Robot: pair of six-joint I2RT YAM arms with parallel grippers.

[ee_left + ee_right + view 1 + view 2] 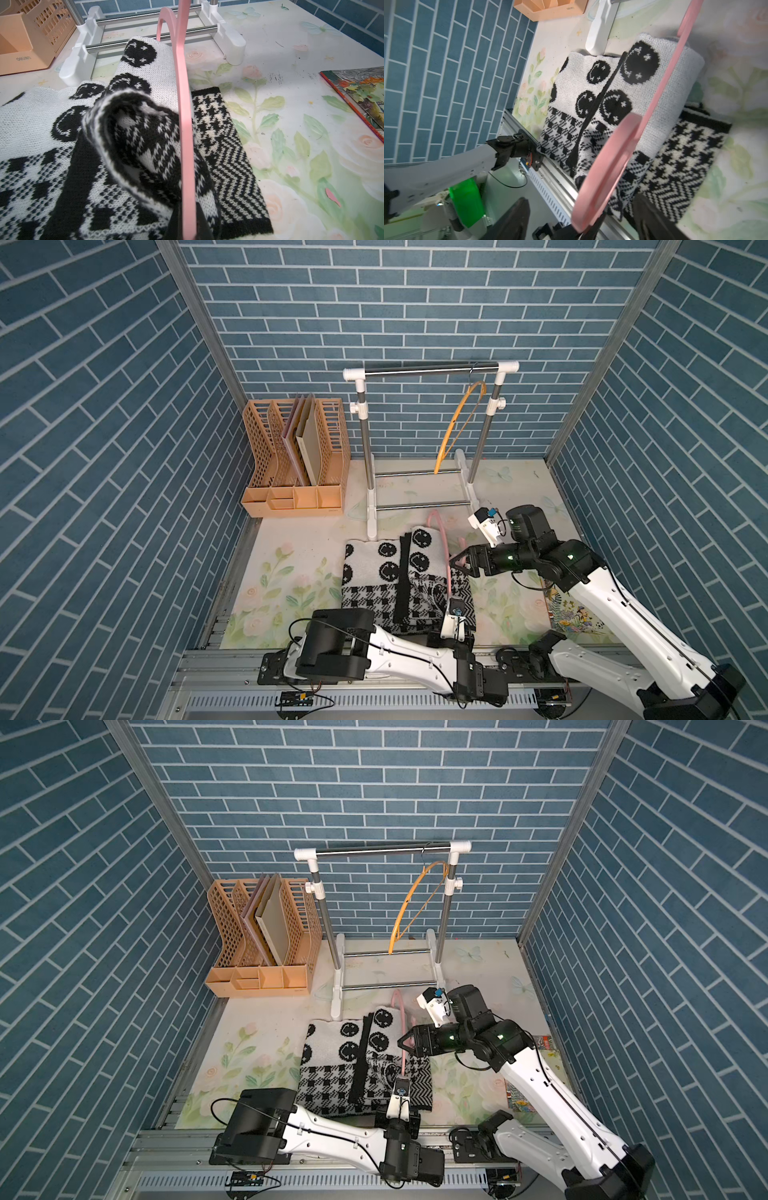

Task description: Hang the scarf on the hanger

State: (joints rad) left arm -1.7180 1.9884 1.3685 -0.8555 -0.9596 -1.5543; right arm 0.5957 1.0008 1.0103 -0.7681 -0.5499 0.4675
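A black-and-white knitted scarf (386, 572) (345, 1056) lies folded on the floral table. A pink hanger (445, 556) (402, 1052) rests across its right part. My left gripper (189, 226) is shut on the lower end of the pink hanger (182, 104), with the scarf (124, 135) bunched beside it. Near the hanger's hook (604, 166), my right gripper (458, 563) (405, 1044) (582, 218) stands open. The hook sits between its two dark fingers (517, 216), above the scarf (643, 89).
A white and steel clothes rack (432, 369) stands behind the scarf with an orange hanger (455, 423) on its bar. A peach file organizer (295, 456) sits at back left. A picture book (575, 616) lies at the right edge. Blue brick walls enclose the table.
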